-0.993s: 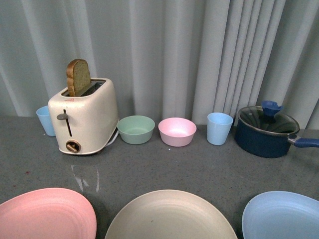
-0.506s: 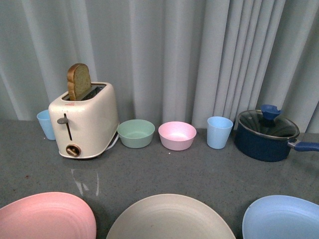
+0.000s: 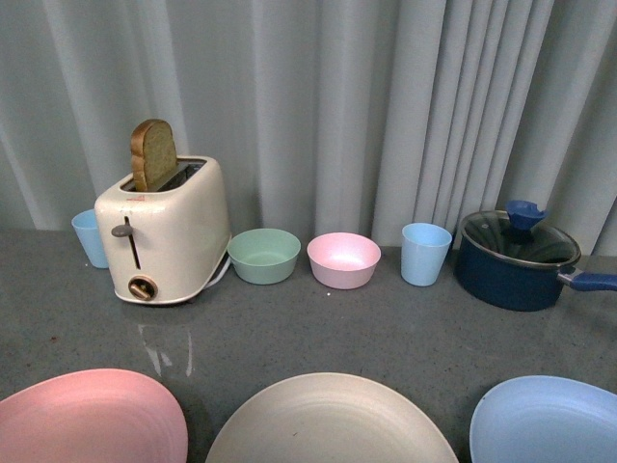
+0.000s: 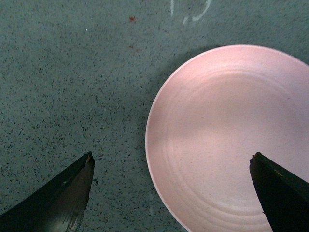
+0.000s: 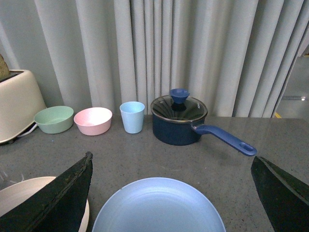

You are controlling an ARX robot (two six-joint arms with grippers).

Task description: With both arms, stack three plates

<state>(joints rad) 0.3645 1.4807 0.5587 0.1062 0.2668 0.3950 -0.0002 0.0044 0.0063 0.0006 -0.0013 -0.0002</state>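
Note:
Three plates lie side by side along the near edge of the grey table in the front view: the pink plate [image 3: 92,417] at left, the beige plate [image 3: 331,422] in the middle, the light blue plate [image 3: 545,422] at right. No arm shows in the front view. My left gripper [image 4: 171,162] is open above the pink plate [image 4: 231,135], one finger over the bare table, the other over the plate. My right gripper [image 5: 171,162] is open and empty above the light blue plate [image 5: 159,205], with the beige plate's edge [image 5: 19,193] beside it.
At the back stand a cream toaster [image 3: 166,231] holding a bread slice, a light blue cup [image 3: 89,235] behind it, a green bowl [image 3: 263,255], a pink bowl [image 3: 343,259], another light blue cup [image 3: 425,254] and a dark blue lidded pot [image 3: 519,258]. Grey curtains hang behind.
The front view has shifted slightly, so everything sits a little lower in the picture. The plates have not moved on the table.

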